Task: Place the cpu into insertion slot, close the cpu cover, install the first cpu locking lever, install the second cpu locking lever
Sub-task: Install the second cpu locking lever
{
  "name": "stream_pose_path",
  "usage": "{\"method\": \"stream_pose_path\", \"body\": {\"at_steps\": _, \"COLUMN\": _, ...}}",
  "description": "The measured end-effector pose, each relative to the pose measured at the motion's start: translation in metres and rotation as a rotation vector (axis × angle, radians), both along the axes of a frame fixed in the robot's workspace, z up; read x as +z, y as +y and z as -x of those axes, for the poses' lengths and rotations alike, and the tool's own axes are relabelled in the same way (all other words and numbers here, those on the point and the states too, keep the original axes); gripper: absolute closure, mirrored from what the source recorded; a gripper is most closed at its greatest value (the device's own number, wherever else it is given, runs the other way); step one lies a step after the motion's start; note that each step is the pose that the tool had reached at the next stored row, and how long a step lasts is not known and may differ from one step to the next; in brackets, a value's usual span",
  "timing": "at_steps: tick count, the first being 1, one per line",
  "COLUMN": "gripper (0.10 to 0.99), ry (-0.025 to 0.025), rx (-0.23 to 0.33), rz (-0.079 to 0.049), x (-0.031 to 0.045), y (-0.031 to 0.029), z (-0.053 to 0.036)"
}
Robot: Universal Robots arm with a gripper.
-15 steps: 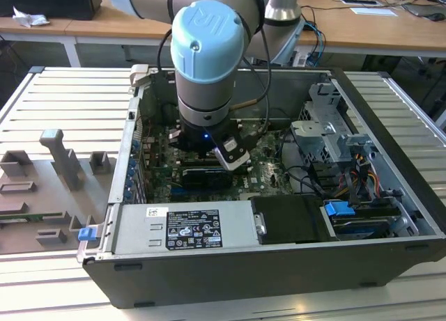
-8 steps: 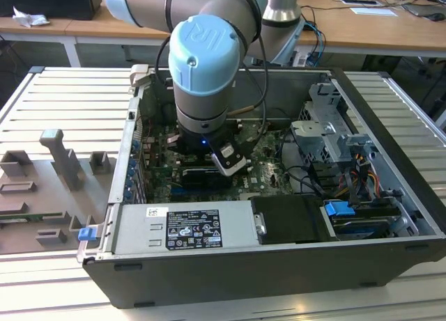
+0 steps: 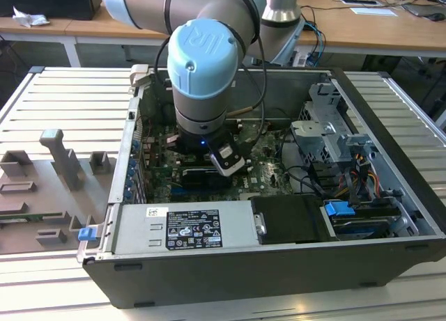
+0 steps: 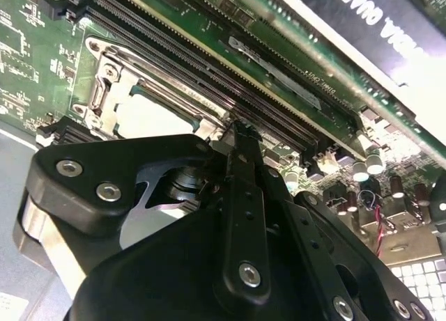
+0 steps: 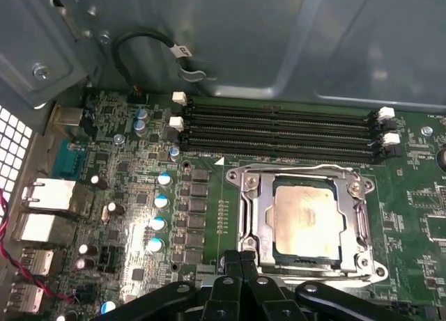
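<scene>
White label point(image 3: 191, 228), print too small

end effector point(image 5: 240, 265) fingertips hidden — grip unclear

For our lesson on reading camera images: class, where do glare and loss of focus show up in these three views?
In the first wrist view, the cpu lid shines pale and the cpu cover glints; in the second wrist view, the gripper linkage looms dark and soft-edged, while the cpu washes out nearly white; in the exterior view, the arm's blue cap carries a bright highlight and the case interior sits shadowed.
</scene>
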State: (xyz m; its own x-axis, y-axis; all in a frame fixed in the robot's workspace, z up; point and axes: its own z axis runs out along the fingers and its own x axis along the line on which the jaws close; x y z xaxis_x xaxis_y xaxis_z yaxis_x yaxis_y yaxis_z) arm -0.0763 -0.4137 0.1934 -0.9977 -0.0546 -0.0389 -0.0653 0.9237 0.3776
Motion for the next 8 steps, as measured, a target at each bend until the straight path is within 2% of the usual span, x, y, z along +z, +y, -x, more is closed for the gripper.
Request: {"method": "stream_pose_path", "body": {"at_steps": 8, "gripper": 0.98, "ry": -0.0001, "rx": 0.001, "rz": -0.005, "x": -0.003, "y": 0.0011, "z": 0.005}}
